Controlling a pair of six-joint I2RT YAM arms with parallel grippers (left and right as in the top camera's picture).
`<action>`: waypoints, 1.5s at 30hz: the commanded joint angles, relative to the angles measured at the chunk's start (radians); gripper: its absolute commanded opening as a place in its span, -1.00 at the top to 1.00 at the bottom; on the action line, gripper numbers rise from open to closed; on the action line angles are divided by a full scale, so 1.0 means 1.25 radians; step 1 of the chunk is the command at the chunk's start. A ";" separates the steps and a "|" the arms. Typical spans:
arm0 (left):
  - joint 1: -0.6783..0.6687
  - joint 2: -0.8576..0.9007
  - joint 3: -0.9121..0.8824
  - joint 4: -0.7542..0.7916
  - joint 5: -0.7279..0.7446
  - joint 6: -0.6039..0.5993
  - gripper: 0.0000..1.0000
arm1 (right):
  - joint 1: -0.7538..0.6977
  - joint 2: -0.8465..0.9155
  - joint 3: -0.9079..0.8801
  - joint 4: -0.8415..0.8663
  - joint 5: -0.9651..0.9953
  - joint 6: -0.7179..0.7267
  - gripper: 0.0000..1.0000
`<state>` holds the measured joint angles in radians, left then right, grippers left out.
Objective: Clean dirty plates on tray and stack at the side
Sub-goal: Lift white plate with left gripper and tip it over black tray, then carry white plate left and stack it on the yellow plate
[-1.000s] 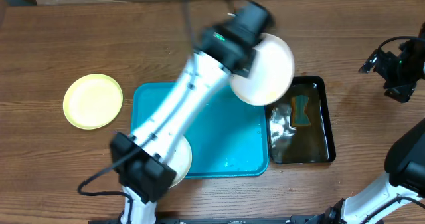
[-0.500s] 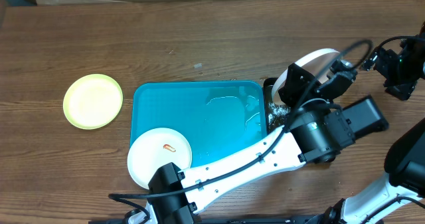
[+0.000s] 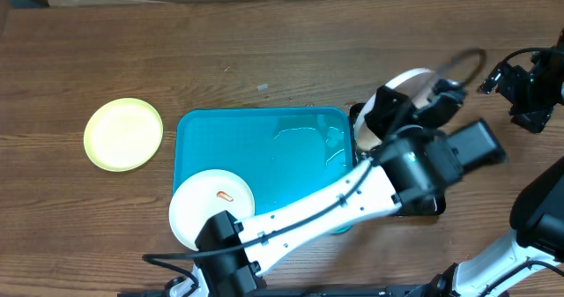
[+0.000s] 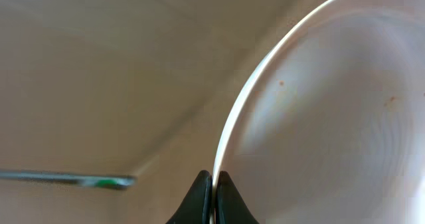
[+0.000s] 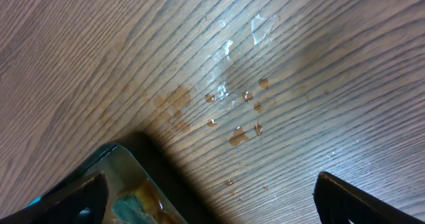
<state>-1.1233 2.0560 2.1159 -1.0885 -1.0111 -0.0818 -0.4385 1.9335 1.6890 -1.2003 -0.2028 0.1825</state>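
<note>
My left gripper (image 4: 214,186) is shut on the rim of a white plate (image 4: 332,117). In the overhead view it holds this plate (image 3: 412,79) on edge above the far end of the black tray. A second white plate (image 3: 211,211) with a small orange-red smear lies on the near left corner of the turquoise tray (image 3: 264,147). The pale yellow-green plate (image 3: 123,135) lies on the table left of the tray. My right gripper (image 5: 212,197) is open and empty, and sits at the far right in the overhead view (image 3: 522,90).
The narrow black tray (image 3: 356,121) with water stands right of the turquoise tray, mostly hidden under my left arm. Its corner (image 5: 143,147) and a sponge (image 5: 133,204) show in the right wrist view. Water drops (image 5: 232,98) lie on the wood.
My left arm has swung right with the white plate, from above the turquoise tray's back right corner to over the black tray. The plate now stands on edge. The right arm has not moved.
</note>
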 commanded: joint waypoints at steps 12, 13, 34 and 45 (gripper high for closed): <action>0.583 0.004 0.014 -0.188 0.971 -0.207 0.91 | -0.002 -0.016 0.013 0.002 0.000 -0.001 -1.00; 0.623 0.004 0.014 -0.206 0.970 -0.206 0.91 | -0.002 -0.016 0.014 0.002 0.000 -0.001 -1.00; 1.306 0.004 -0.129 -0.290 0.891 -0.219 0.91 | -0.002 -0.016 0.014 0.002 0.000 -0.001 -1.00; 1.438 0.004 -0.248 -0.196 0.884 -0.215 0.88 | -0.002 -0.016 0.013 0.002 0.000 -0.001 -1.00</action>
<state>0.6647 2.0647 1.8111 -1.3453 0.0933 -0.3389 -0.4385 1.9335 1.6890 -1.1992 -0.2028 0.1833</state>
